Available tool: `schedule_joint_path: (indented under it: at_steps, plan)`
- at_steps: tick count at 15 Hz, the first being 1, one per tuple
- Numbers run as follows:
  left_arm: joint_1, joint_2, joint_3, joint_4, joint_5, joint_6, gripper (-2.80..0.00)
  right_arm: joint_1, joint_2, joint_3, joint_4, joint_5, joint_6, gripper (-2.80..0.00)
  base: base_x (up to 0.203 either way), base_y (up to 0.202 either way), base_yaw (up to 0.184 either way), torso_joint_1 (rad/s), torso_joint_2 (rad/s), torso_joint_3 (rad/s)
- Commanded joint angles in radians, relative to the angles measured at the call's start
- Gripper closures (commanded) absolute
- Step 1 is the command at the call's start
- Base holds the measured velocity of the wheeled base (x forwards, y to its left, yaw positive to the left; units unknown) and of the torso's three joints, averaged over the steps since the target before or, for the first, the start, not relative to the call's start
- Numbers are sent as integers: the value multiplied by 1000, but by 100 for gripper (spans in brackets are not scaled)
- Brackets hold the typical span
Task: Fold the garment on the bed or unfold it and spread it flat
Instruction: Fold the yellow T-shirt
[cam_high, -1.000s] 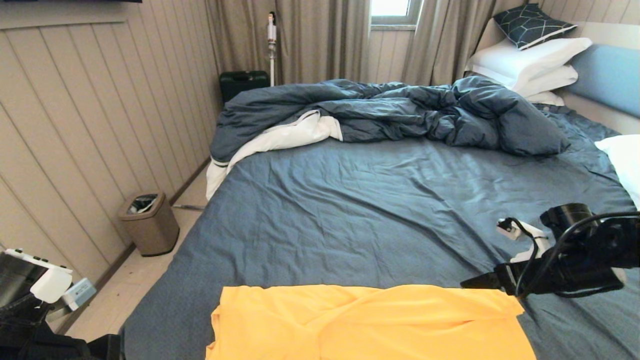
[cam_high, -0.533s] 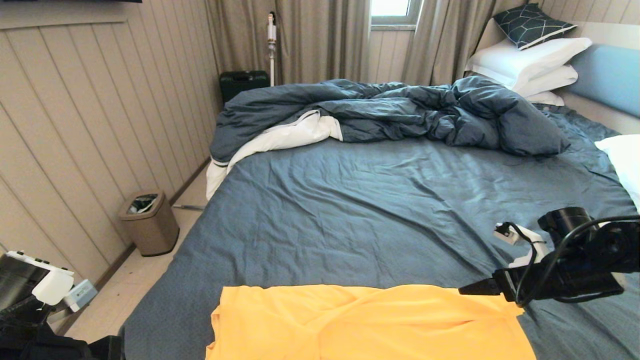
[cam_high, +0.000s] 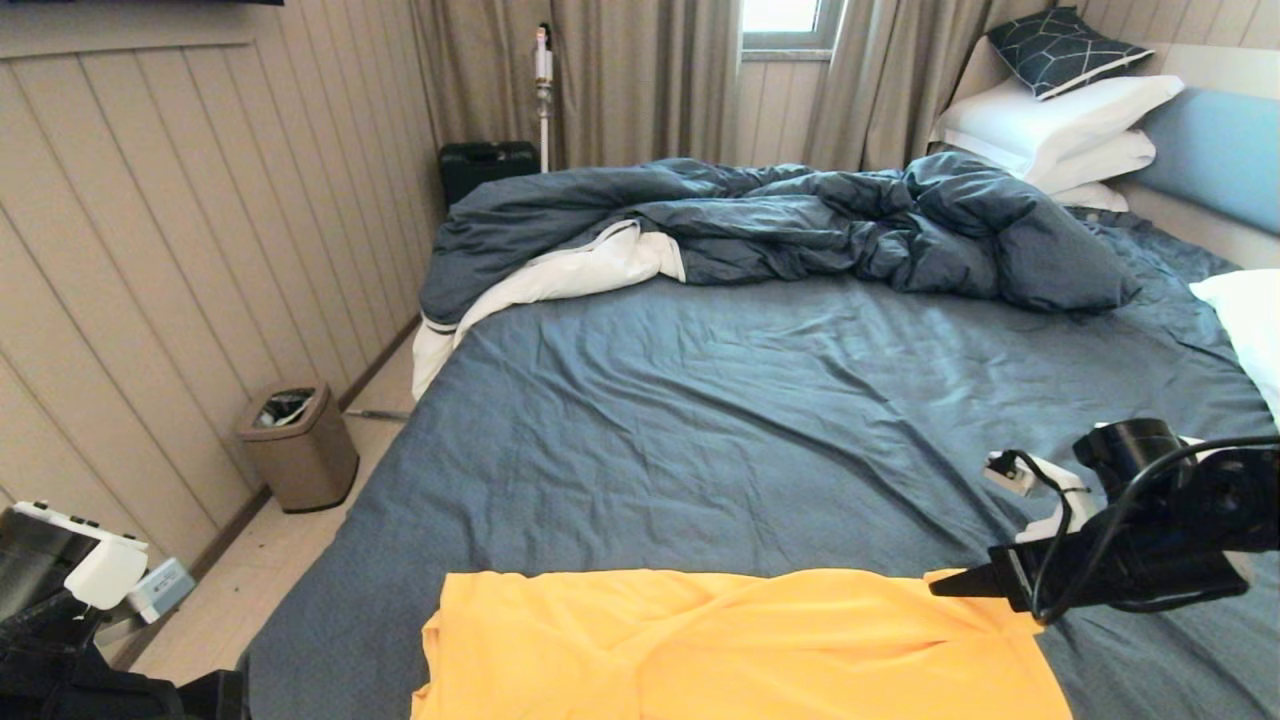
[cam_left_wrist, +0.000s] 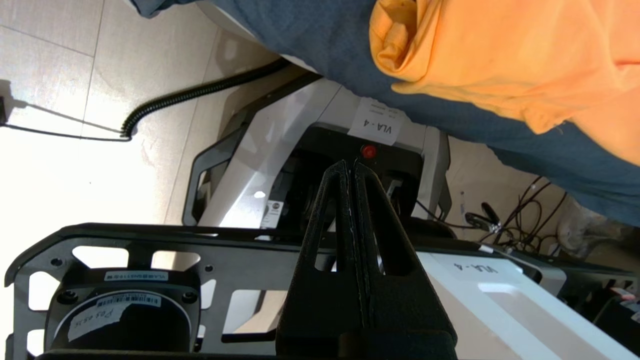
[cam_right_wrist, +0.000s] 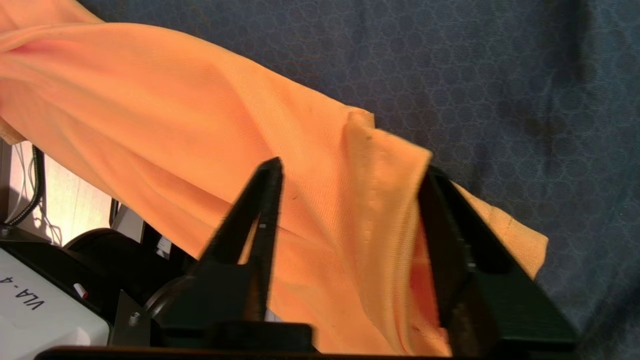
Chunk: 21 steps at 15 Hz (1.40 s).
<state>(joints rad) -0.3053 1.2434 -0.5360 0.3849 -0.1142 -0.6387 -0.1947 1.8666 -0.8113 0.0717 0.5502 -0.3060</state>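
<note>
The bright yellow garment (cam_high: 740, 645) lies rumpled at the near edge of the bed's slate-blue sheet (cam_high: 750, 420), its chest print hidden. My right gripper (cam_high: 945, 588) is at the shirt's far right corner. In the right wrist view that gripper (cam_right_wrist: 352, 167) is open, with a raised hemmed fold of the garment (cam_right_wrist: 200, 125) between its fingers (cam_right_wrist: 265, 200). My left arm (cam_high: 70, 590) is parked low at the left, off the bed. Its gripper (cam_left_wrist: 350, 162) is shut on nothing, and the garment's left edge (cam_left_wrist: 500, 50) lies beyond it.
A rumpled dark-blue duvet (cam_high: 780, 220) lies across the far half of the bed. White pillows (cam_high: 1060, 120) and the light-blue headboard (cam_high: 1215, 150) are at the far right. A bin (cam_high: 298, 445) stands on the floor at the left. The robot's base (cam_left_wrist: 300, 140) is below the bed edge.
My right gripper has sunk a little onto the garment's far right corner, and the cloth there now rises around its finger. The left arm has barely moved.
</note>
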Motion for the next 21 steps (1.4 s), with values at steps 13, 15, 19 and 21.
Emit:
schedule_joint_path:
  at_steps: [13,15,19,21]
  plan:
    - [0,-25,-1,5,-1,-7,0,-77,-279,221,-1,2,-54,0,0,0,0,0,0,0]
    - [0,-35,1,5,-2,-7,0,-85,-324,308,-6,2,-66,0,0,0,0,0,0,0]
    - [0,-30,10,2,-4,-6,0,-144,-342,423,-137,1,-78,0,0,0,0,0,0,0]
    - [0,-27,14,3,-22,-6,0,-193,-314,428,-149,1,-84,0,0,0,0,0,0,0]
